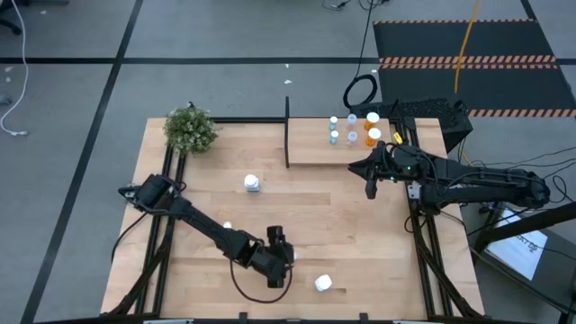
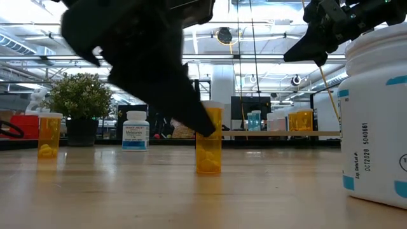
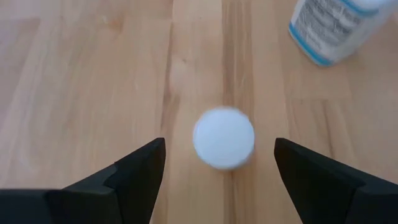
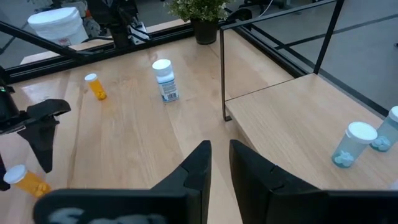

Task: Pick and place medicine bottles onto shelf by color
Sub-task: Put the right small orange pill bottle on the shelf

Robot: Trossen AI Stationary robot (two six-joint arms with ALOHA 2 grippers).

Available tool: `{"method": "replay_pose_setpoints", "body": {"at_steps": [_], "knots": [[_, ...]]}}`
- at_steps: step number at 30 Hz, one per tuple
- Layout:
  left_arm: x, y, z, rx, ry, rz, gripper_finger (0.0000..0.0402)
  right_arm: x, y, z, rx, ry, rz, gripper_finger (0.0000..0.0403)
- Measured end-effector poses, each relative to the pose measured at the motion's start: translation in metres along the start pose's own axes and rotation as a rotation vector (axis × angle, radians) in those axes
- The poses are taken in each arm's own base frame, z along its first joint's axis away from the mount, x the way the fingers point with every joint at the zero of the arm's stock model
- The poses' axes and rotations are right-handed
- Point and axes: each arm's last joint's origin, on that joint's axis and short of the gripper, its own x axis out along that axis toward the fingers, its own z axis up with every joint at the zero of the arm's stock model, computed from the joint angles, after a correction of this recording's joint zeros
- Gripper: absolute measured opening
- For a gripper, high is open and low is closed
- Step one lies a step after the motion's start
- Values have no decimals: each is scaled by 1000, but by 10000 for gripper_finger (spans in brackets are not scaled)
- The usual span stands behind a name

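High view: left gripper (image 1: 286, 255) over the desk's (image 1: 315, 202) front, white bottle (image 1: 323, 283) beside; plant (image 1: 190, 129) far corner.
Low view: orange bottle (image 2: 208, 141) upright under the dark arm.
Left wrist view: jaws wide, empty, straddling a white cap (image 3: 223, 137).
Right wrist view: right gripper (image 4: 219, 163) jaws nearly closed (nothing held), near the shelf (image 4: 292, 106) edge; pale-blue bottles (image 4: 353, 144) on it.

Large white bottle (image 2: 375, 114), close to low camera: sideways print on label, roughly "OCT2028 5040661". Labels on other bottles too blurred to read.
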Motion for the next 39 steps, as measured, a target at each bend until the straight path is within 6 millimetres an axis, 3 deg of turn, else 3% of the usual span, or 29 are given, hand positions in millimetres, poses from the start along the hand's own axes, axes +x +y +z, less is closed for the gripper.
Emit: {"method": "replay_pose_setpoints", "body": {"at_steps": [8, 19, 29, 39], "knots": [[4, -2, -24, -30, -23, 28, 298, 0, 0, 0, 3, 1, 1, 50], [13, 6, -53, -48, -184, -32, 293, 0, 0, 0, 3, 1, 1, 50], [42, 4, -76, -44, -260, -36, 208, 0, 0, 1, 4, -6, 3, 50], [47, 11, -74, -36, -243, -71, 139, 0, 0, 1, 12, -8, 4, 50]]}}
